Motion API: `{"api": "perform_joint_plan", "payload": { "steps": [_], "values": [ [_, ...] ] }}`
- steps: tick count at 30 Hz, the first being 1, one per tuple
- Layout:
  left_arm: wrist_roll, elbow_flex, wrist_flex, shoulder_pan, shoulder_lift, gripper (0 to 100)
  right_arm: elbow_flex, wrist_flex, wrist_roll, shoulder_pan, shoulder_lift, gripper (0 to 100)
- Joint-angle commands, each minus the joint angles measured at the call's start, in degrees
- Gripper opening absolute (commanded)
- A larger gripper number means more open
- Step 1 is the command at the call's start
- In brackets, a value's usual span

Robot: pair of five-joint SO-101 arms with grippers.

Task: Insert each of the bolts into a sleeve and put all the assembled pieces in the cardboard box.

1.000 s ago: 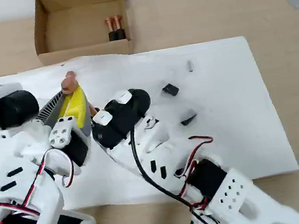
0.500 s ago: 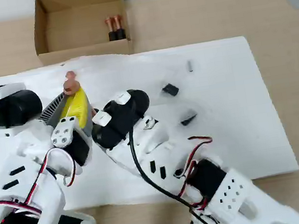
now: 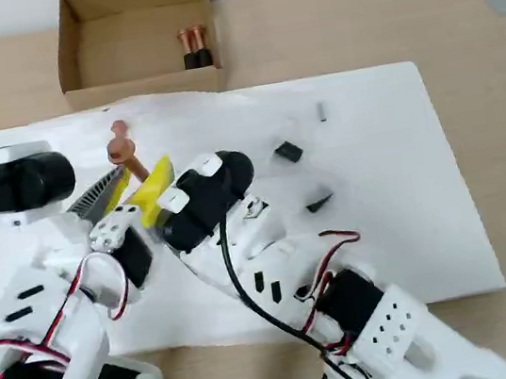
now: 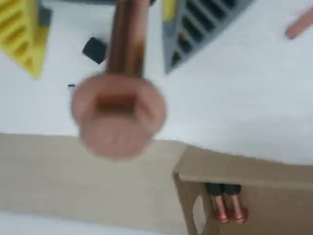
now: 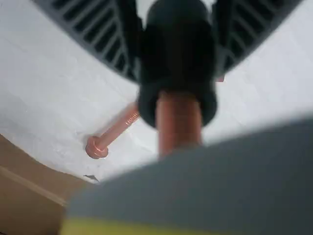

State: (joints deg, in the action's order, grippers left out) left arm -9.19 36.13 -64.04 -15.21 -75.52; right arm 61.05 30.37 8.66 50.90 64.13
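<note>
Near the left edge of the white paper [image 3: 387, 227], the left pincer [image 4: 100, 68] stands open, its yellow finger [image 4: 19, 36] and grey ribbed finger [image 4: 205, 24] spread wide. A copper bolt [image 4: 126, 44] runs between them with paper showing on either side of its shaft, so neither finger grips it, and its flat head points toward the cardboard box [image 3: 70, 45]. The far end of that bolt sits inside a black sleeve [image 5: 178, 54], which the right pincer [image 5: 177, 49] clamps tightly between its dark ribbed fingers. From above, the bolt head juts out past the yellow finger while the right arm's black motor covers the sleeve. A second bolt [image 5: 111, 134] lies loose on the paper just beyond the held one, close to the paper's edge nearest the box. Two spare sleeves [image 3: 288, 152] rest farther over on the paper, well apart from both pincers. Two assembled pieces [image 3: 194, 48] lie side by side inside the box against its wall. The box stands on the wooden table [image 3: 494, 115] just beyond the paper.
</note>
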Motion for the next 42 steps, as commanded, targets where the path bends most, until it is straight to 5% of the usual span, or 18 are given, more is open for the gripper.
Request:
{"api": "perform_joint_plan", "payload": {
  "steps": [1,20,30,36,42],
  "values": [
    [-0.26,-4.75,-2.11,-0.26,-0.13,18,-0.66,-1.14,-0.62,-0.75,1.54,0.9],
    [5.19,-1.58,5.19,-0.7,-0.13,1,-0.84,-1.23,-0.62,-0.75,1.45,0.9],
    [5.1,-1.93,4.75,-0.7,-0.22,1,-0.84,-1.14,-0.62,-0.75,1.45,0.9],
    [0.09,-1.85,1.41,-0.62,-0.13,16,-0.92,-1.14,-0.62,-0.75,1.71,0.9],
    [-0.62,-1.58,1.58,-0.35,-0.04,16,-0.92,-1.14,-0.62,-0.75,1.71,0.9]
  ]
}}
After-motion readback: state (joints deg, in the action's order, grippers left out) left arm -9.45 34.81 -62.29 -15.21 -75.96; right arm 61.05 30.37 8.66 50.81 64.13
